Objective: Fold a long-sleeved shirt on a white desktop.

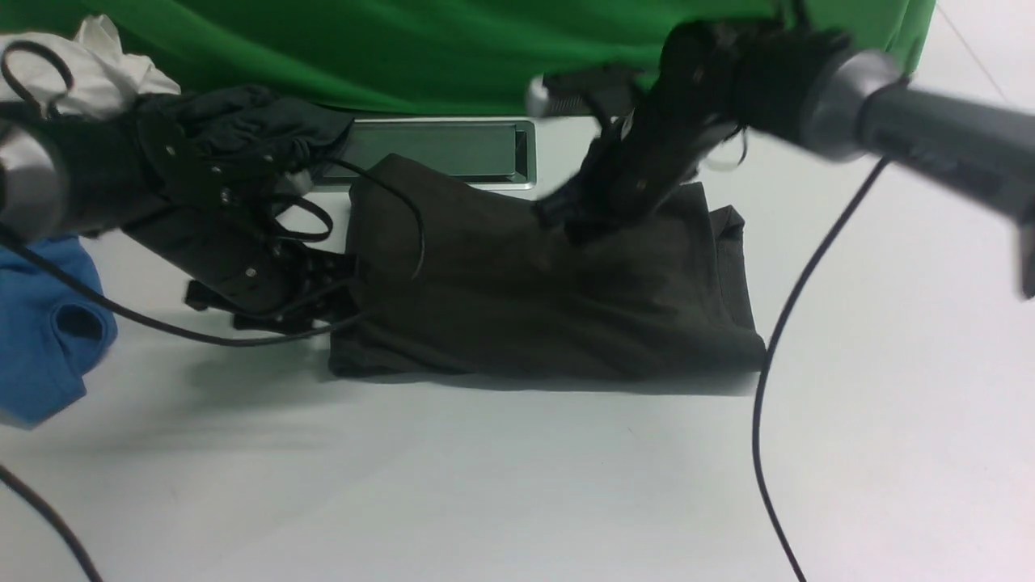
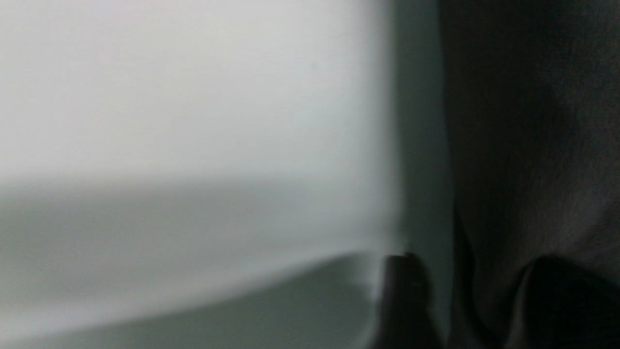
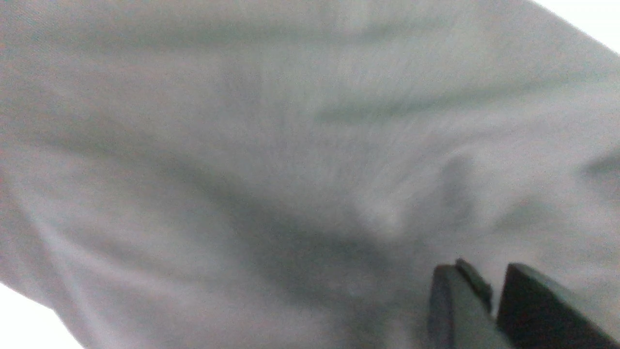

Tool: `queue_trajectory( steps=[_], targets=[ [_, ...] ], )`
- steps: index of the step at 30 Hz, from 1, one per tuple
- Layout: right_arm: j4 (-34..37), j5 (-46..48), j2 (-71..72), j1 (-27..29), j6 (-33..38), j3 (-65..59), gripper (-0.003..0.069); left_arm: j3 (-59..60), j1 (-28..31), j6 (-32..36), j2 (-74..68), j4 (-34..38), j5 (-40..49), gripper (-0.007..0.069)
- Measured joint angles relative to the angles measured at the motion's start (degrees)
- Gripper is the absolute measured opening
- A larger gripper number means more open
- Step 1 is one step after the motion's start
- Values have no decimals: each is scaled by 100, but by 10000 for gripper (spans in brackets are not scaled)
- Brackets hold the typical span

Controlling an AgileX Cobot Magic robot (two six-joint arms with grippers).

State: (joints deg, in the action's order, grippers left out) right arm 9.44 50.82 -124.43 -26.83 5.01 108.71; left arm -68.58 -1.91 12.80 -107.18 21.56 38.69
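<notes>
Bystanders on the desk's far and left edges

We see a green backdrop (image 1: 388, 48) behind — a blue garment (image 1: 44, 339) far left, a grey garment (image 1: 251, 121) and white cloth (image 1: 105, 69) beyond it.

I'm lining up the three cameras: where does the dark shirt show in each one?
Front view: shirt lies folded at centre, on the desktop.
Left wrist view: it fills the right side, white desktop beside it.
Right wrist view: it fills nearly the whole picture, washed out pale.
Shared landmark: the white desktop, in all three.
</notes>
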Motion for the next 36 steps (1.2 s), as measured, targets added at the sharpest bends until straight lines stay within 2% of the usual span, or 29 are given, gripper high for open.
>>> queue_trajectory(
  steps=[1,3,6,10,13,18,21,23,24,25,28,30,32,33,34,35,36],
  targets=[
    [-73,62,250,27,-6,0,159,0,0,-389,190,-399,134,496],
    [-216,190,759,103,-6,0,191,0,0,-1012,543,-1087,337,601],
    [-481,425,1469,241,6,-31,223,0,8,-1505,1044,-1700,580,671],
    [-653,525,2424,389,-67,-415,235,0,10,-1538,1662,-1633,720,691],
    [-693,286,3473,408,-164,-1070,237,3,10,-1100,2372,-1204,988,693],
    [-680,-1130,5733,389,-288,-3219,238,3,10,-509,3822,-1034,1772,684],
    [-687,-1724,6462,389,-294,-4079,238,42,10,-392,4281,-1045,2189,663],
    [-687,-2445,7562,389,-299,-5441,238,276,10,-356,5063,-1045,2598,603],
    [-687,-2493,7562,389,-299,-5537,238,297,10,-350,5123,-1045,2628,597],
    [-687,-2841,8135,389,-299,-6172,238,474,10,-325,5546,-1045,2697,553],
    [-687,-3129,9025,389,-318,-7320,238,967,10,-289,6526,-989,2751,428],
    [-687,-3196,9574,389,-410,-7849,238,1297,10,-247,7180,-899,2787,332],
    [-682,-3230,10109,389,-501,-8360,238,1719,10,-99,7995,-751,2893,185],
    [-682,-3230,10146,389,-501,-8391,238,1753,10,-87,8057,-738,2899,172],
    [-682,-3244,10374,389,-501,-8594,238,1954,10,-16,8456,-706,2948,92],
    [-682,-3244,10502,389,-538,-8703,238,2095,10,47,8748,-706,2954,52],
    [-682,-3244,10502,389,-538,-8720,238,2095,10,44,8749,-706,2954,47]
  ],
)
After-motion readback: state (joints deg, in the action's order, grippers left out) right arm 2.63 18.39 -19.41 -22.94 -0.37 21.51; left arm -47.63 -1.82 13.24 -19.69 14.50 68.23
